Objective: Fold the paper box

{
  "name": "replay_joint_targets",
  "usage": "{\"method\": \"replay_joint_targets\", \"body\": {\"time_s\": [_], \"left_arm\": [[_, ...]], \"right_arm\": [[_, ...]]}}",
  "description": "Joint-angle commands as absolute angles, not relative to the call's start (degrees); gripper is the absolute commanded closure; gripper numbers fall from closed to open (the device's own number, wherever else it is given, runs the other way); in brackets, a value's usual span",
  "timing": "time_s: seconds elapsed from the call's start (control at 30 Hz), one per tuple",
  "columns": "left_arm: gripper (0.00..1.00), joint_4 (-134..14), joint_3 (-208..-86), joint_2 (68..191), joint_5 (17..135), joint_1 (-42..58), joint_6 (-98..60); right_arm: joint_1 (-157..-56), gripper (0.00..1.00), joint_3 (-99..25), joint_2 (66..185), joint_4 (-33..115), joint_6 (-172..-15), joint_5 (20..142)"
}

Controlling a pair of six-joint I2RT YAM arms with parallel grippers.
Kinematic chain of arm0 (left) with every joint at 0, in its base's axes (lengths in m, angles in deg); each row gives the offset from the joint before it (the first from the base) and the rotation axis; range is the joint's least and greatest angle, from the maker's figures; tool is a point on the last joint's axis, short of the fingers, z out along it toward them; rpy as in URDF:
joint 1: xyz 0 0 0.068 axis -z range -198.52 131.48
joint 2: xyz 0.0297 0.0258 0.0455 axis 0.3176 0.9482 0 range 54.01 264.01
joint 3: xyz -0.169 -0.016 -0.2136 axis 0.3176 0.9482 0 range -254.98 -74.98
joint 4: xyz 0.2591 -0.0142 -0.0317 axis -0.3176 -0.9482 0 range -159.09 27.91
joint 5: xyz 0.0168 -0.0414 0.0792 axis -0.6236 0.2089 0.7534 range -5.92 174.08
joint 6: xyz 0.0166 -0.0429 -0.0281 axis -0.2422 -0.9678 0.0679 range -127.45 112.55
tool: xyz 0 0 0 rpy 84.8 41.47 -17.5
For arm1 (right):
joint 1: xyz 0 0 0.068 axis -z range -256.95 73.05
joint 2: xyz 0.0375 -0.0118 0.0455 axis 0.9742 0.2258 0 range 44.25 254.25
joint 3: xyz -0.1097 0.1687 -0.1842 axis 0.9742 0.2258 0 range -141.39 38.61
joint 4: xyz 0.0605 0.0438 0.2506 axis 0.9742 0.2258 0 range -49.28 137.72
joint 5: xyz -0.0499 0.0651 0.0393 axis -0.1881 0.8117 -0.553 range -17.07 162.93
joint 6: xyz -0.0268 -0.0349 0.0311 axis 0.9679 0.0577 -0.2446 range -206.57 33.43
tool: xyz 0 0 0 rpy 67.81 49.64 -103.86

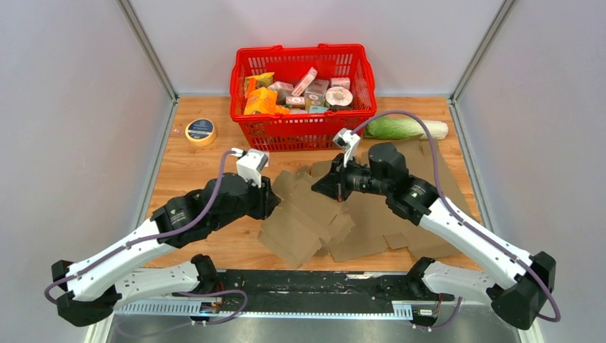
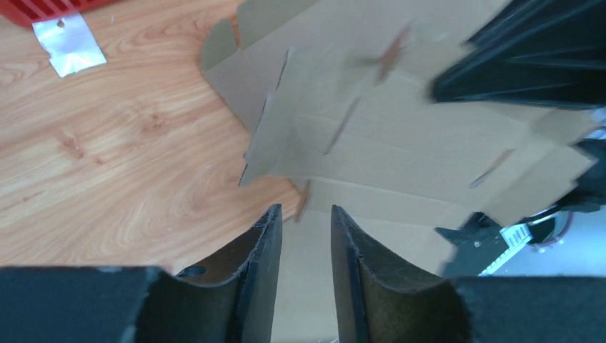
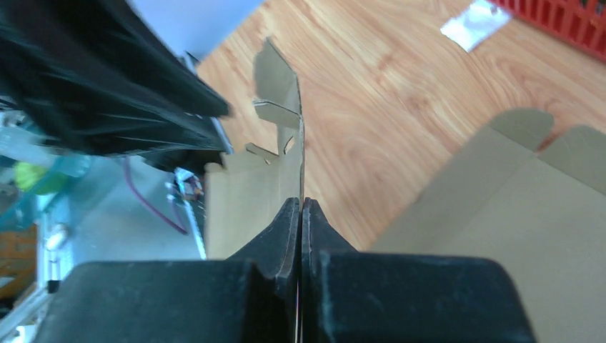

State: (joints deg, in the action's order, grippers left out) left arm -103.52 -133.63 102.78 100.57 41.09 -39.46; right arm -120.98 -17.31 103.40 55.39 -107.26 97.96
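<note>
The paper box point(image 1: 307, 214) is a brown, unfolded cardboard blank lying between the two arms, partly lifted off the wooden table. My right gripper point(image 3: 301, 204) is shut on a thin upright panel point(image 3: 282, 150) of the blank, seen edge-on, and holds its right side point(image 1: 323, 187). At the blank's left edge, my left gripper point(image 2: 306, 214) is open, with a narrow gap between its fingers and nothing in it. In the left wrist view the tilted cardboard point(image 2: 400, 143) fills the space just beyond the fingertips. In the top view the left gripper point(image 1: 275, 200) sits against the box's left edge.
A red basket point(image 1: 304, 96) full of packaged goods stands at the back centre. A yellow tape roll point(image 1: 201, 131) lies back left, and a green cabbage point(image 1: 404, 128) back right. More flat cardboard point(image 1: 429, 171) lies under the right arm. A silver tape scrap point(image 2: 68, 46) is stuck on the table.
</note>
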Motion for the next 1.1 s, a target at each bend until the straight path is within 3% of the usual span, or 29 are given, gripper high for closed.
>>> {"method": "replay_joint_targets", "body": {"time_s": [0.0, 0.07, 0.2, 0.43, 0.77, 1.07], "left_arm": [[0.53, -102.4, -134.6, 98.4, 102.4, 41.4, -37.1], [0.43, -101.0, -133.9, 96.6, 103.5, 41.4, -38.6], [0.44, -93.0, -131.1, 95.7, 99.6, 40.2, -37.5], [0.42, -93.6, -134.9, 106.1, 96.2, 35.7, -35.3], [0.61, -94.3, -135.4, 110.3, 92.5, 33.2, -33.4], [0.65, -96.6, -134.7, 111.3, 94.7, 33.2, -31.7]], "right_arm": [[-120.9, 1.0, -18.3, 107.2, 59.1, -98.0, 94.3], [-121.0, 1.0, -16.9, 108.5, 56.6, -98.0, 95.1], [-121.1, 1.0, -16.0, 111.0, 53.5, -98.1, 100.4], [-121.2, 1.0, -18.9, 116.8, 54.1, -95.3, 106.8], [-121.7, 1.0, -21.9, 121.2, 54.3, -95.7, 109.8], [-121.9, 1.0, -22.8, 122.5, 53.5, -96.0, 111.2]]}}
